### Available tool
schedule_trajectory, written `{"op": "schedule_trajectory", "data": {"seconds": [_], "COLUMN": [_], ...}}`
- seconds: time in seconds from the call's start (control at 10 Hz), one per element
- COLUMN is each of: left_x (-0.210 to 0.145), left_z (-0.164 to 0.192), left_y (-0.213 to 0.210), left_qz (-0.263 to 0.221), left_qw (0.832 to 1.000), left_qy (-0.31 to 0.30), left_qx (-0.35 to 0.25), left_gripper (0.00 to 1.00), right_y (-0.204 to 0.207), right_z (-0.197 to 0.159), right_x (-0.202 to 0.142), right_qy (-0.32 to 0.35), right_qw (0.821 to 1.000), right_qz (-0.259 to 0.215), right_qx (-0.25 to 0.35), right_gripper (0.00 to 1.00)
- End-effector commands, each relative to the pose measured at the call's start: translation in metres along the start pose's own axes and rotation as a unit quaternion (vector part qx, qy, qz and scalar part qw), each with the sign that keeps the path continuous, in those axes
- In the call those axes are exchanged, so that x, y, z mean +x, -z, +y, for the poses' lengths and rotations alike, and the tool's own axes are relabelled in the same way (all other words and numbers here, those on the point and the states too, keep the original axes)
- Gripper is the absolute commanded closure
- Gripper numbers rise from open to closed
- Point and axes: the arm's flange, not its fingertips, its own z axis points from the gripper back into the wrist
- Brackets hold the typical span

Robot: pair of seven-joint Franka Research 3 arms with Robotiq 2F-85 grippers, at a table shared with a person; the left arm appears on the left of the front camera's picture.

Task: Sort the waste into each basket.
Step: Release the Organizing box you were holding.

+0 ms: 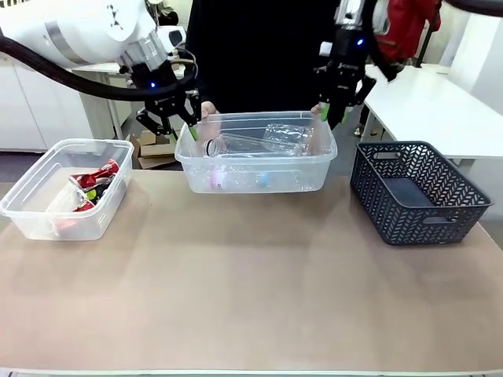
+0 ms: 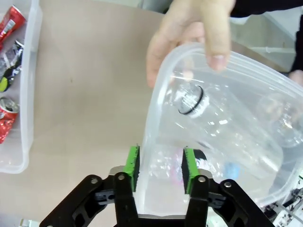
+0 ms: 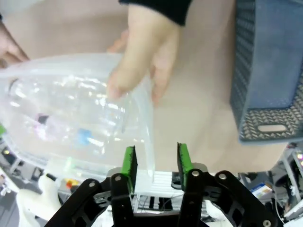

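Bottle tub (image 1: 255,157) held up over tabletop centre, long axis 9–3 o'clock. Left gripper (image 1: 182,126) at 9 end, right gripper (image 1: 334,106) at 3 end: both straddle rim, pads apart (person's hands (image 2: 189,33) grip rim too). Can tub (image 1: 67,188) lies 8 o'clock, nearer left arm.

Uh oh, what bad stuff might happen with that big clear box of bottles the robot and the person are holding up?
1. The left tool and right tool straddle the rim of the tub of bottles with pads apart; if the person's hands slip, it may drop.
2. Those hands are on the same rim near the tools, so closing pads might pinch fingers.
3. Tipped, it might spill clear bottles onto the table.
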Motion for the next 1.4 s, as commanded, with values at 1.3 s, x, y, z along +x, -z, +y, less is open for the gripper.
{"op": "schedule_trajectory", "data": {"seconds": [1.3], "left_x": [-0.043], "left_z": [0.007], "left_y": [-0.050], "left_qz": [-0.006], "left_qw": [1.000], "left_qy": [0.021], "left_qx": [-0.018], "left_gripper": [0.00], "right_y": [-0.015], "right_z": [-0.024], "right_x": [-0.040], "right_qy": [0.018], "right_qw": [0.999], "right_qz": [-0.031], "right_qx": [0.026], "right_gripper": [0.00]}}
